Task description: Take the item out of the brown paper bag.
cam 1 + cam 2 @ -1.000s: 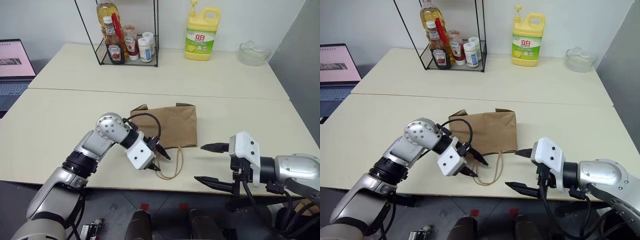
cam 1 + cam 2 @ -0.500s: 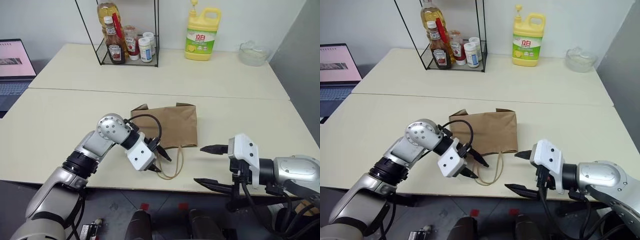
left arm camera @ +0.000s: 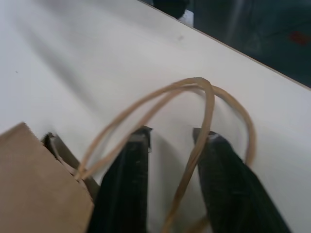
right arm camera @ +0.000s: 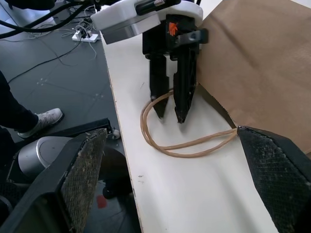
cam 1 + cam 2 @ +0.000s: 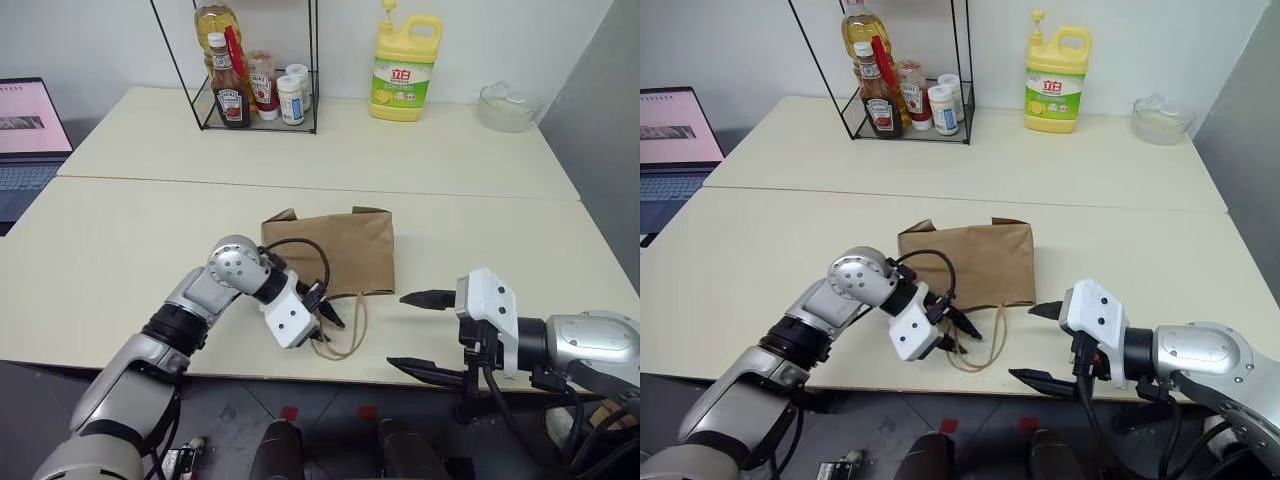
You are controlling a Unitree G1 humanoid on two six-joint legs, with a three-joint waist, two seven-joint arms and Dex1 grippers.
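Since a second ago, the left end effector (image 5: 328, 330) has drawn its fingers closer together and dropped slightly toward the loop handles (image 5: 345, 325) of the brown paper bag (image 5: 340, 250). Its two black fingers (image 3: 127, 184) now stand a narrow gap apart, their tips down at the surface (image 5: 120, 250). In the left wrist view one handle strand runs along the inner edge of one finger, but the fingers are not clamped on it. The bag lies flat on the cream surface, its mouth and handles facing the near edge, just ahead of the left end effector. The item cannot be seen; nothing pokes out of the bag. The right end effector (image 5: 420, 332) hovers to the right of the handles, near the surface's front edge, fingers spread wide and holding nothing, unchanged.
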